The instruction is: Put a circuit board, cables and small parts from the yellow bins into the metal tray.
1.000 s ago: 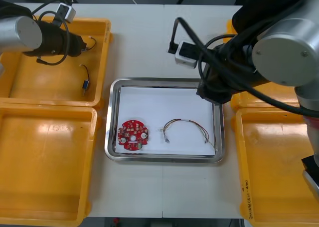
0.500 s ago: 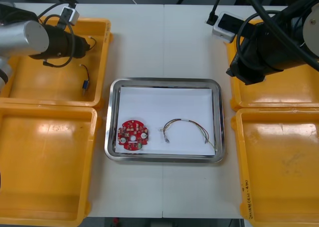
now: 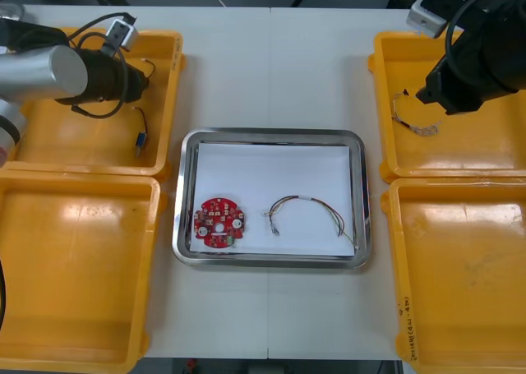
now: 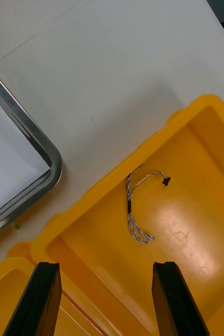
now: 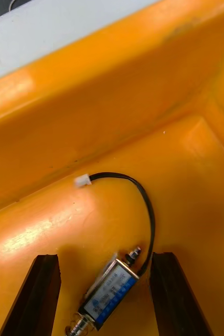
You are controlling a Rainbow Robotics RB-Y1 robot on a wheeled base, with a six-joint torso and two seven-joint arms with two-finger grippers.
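Logged in the metal tray (image 3: pixel 271 132), white inside, at mid desk (image 3: pixel 271 62): one round red circuit board (image 3: pixel 219 222) toward its left side and one red and yellow cable (image 3: pixel 308 212) beside it, apart from the board. Found the right tool (image 4: pixel 105 268) spread wide and empty over the far right yellow bin (image 3: pixel 485 148), with a twisted blue and white cable (image 4: pixel 135 210) lying on the bin floor ahead of the fingers, near the wall closest to the tray, untouched. Found the left tool (image 5: pixel 104 257) likewise spread wide and empty, low inside the far left yellow bin (image 3: pixel 57 136), with a small metal part (image 5: pixel 109 291), blue-labelled, on the bin floor between the two fingers, trailing a thin black lead (image 5: pixel 152 223) to a white plug (image 5: pixel 82 181). Judged the step in hand as two fetches, with no grasp made yet. Advised for the right side: lower straight onto the twisted middle of the cable rather than its loose ends, keep off the bin wall, close fully, lift high enough to clear both rims. Advised for the left side: centre on the part's body, not the lead, set the fingers across its narrow width, close gently against likely rolling or slipping. Reckoned the bare white floor in the tray's far half the best place for both.
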